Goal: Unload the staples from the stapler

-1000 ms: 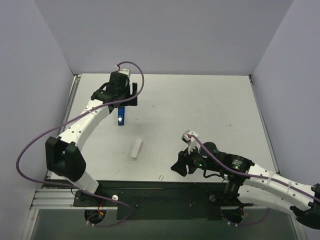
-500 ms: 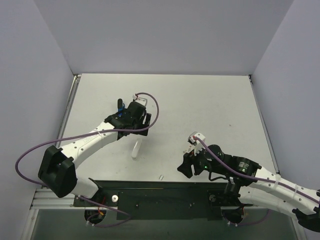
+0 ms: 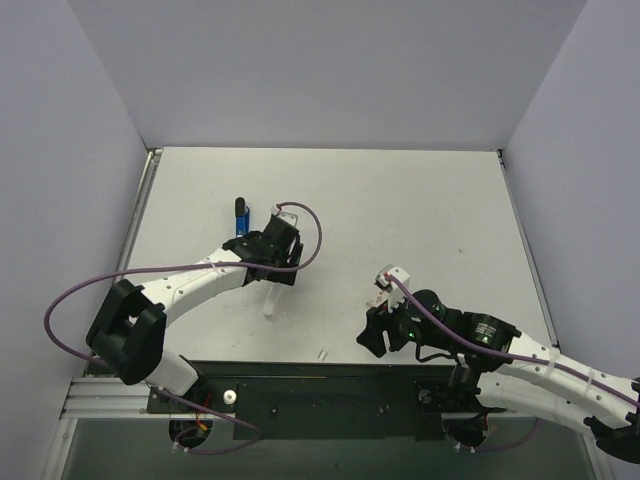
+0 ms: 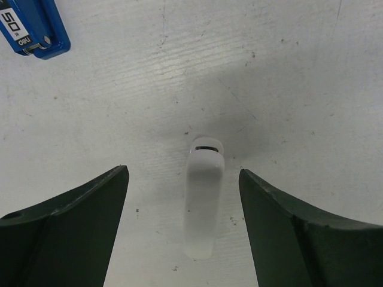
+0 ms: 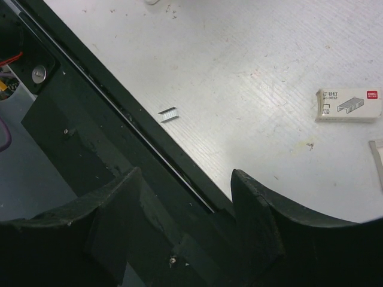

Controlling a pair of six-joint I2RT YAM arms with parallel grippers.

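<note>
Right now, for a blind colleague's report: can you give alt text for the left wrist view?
The left claw hangs open above a narrow white piece lying on the table, between its dark fingers. The blue stapler lies at the upper-left corner.

In the right wrist view, the gripper (image 5: 185, 179) is hanging over the table's near edge, its two dark fingers (image 5: 114, 209) standing apart with nothing between them. A black rail (image 5: 90, 107) is running diagonally across the shot, and the white table (image 5: 251, 66) is stretching away beyond it, scuffed and speckled. A short staple strip (image 5: 169, 114) is lying on the table just beside the rail. Off to the right, a small white box (image 5: 349, 105) with a staple drawing on its label is sitting flat, well apart from the strip. Left of the rail, a round silver fitting (image 5: 39, 73) and a red wire (image 5: 12, 58) are showing.
</note>
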